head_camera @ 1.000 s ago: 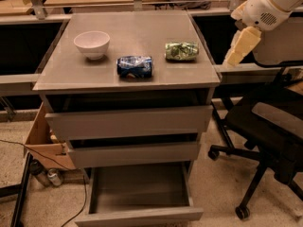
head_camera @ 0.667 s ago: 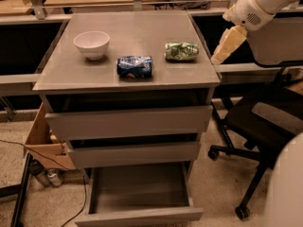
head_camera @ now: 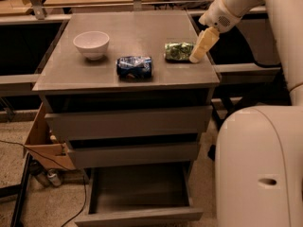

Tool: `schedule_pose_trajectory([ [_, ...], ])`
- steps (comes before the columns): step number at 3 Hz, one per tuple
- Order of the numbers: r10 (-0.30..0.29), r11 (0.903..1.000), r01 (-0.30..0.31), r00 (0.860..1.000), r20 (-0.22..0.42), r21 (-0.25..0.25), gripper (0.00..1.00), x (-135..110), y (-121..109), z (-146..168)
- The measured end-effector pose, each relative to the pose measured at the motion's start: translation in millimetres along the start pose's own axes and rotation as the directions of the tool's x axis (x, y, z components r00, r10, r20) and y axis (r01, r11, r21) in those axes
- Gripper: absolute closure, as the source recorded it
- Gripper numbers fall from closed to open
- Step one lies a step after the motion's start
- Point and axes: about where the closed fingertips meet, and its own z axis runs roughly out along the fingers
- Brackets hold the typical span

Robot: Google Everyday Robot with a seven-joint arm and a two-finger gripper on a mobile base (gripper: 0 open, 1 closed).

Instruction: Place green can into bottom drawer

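The green can [head_camera: 178, 51] lies on its side on the grey-brown cabinet top [head_camera: 142, 27], towards the right edge. My gripper [head_camera: 200, 47] hangs from the white arm at the upper right and sits right beside the can's right end, a little above the can's height. The bottom drawer [head_camera: 139, 214] is pulled open at floor level below the cabinet front, and its box-like inside shows nothing in it. The two shallower drawers above it are pushed nearly in.
A blue-and-white can [head_camera: 135, 66] lies on its side at the front middle of the top. A white bowl [head_camera: 91, 44] stands at the left. My white body [head_camera: 258, 164] fills the lower right. A cardboard box [head_camera: 45, 143] sits on the floor at the left.
My arm has swung left and down, bringing the gripper from off the cabinet's right side to right beside the green can. My body now fills the lower right of the view.
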Motion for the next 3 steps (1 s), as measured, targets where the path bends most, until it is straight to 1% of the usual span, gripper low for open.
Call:
schedule_pose_trajectory([
  [1, -0.084, 0.9954, 0.082, 0.996, -0.026, -0.049, 0.00, -20, 2, 27],
  [2, -0.151, 0.9850, 0.147, 0.988, -0.040, -0.090, 0.00, -35, 6, 48],
  [3, -0.183, 0.9767, 0.177, 0.982, -0.046, -0.122, 0.00, -42, 10, 67],
])
